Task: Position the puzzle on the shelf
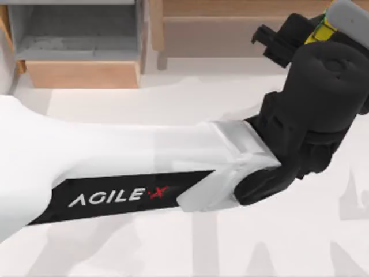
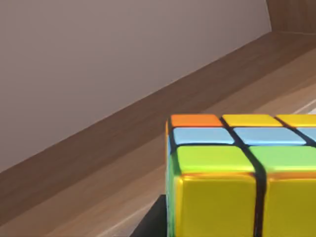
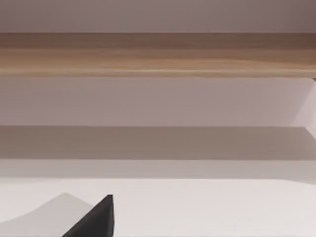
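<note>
The table (image 1: 173,254) is white and takes most of the top view. At its far edge stands the shelf (image 1: 230,8), long and brown, with a plank on top and a shaded recess under it. To the left of the shelf stands a box (image 1: 81,72) with grey inside and a light wood front.

The left arm (image 1: 144,156) is very large in the top view. It reaches from the left side across the table toward the far right, and its dark wrist sits in front of the shelf's right part. The left gripper (image 1: 317,29) is at the end of it, pointed at the shelf's plank.

The puzzle (image 1: 316,33) shows in the top view as a small yellow and green patch at the tip of this gripper, partly covered by the dark wrist and a grey part. In the left wrist view the puzzle (image 2: 242,173) is very close to the camera, with yellow, green, blue and orange squares and dark lines between them. Behind it run the wooden floor and the grey back wall of the shelf (image 2: 123,123). A dark finger (image 2: 150,222) lies against the puzzle's lower edge, so the gripper looks closed on it. I cannot tell if the puzzle touches the shelf floor.

In the right wrist view a dark tip of the right gripper (image 3: 96,219) hangs over the white table, facing the shelf (image 3: 158,54). I cannot tell how wide it stands.
</note>
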Controlling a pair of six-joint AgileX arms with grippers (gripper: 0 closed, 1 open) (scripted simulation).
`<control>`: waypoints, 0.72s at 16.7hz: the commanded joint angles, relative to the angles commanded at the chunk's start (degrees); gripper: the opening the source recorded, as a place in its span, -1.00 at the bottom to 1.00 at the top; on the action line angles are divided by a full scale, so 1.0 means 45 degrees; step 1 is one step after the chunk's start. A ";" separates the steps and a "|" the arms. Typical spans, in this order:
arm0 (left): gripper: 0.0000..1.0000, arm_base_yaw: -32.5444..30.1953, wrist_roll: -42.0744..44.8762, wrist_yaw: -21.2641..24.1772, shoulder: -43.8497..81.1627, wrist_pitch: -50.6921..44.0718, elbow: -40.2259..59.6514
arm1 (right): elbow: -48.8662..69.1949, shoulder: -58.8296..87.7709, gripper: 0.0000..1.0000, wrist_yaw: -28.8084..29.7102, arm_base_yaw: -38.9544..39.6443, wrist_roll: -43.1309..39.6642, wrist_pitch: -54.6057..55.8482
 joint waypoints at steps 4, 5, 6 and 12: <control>-1.00 -0.0528 -0.0578 -0.0797 0.1530 0.3707 0.0454 | 0.0000 0.0000 1.00 0.0000 0.0000 0.0000 0.0000; -1.00 -0.0477 -0.0704 -0.0958 0.1948 0.4455 0.0622 | 0.0000 0.0000 1.00 0.0000 0.0000 0.0000 0.0000; -1.00 -0.0345 -0.0818 -0.1105 0.2376 0.5115 0.0806 | 0.0000 0.0000 1.00 0.0000 0.0000 0.0000 0.0000; -1.00 0.1300 -0.1227 -0.1752 0.4803 0.7614 0.1984 | 0.0000 0.0000 1.00 0.0000 0.0000 0.0000 0.0000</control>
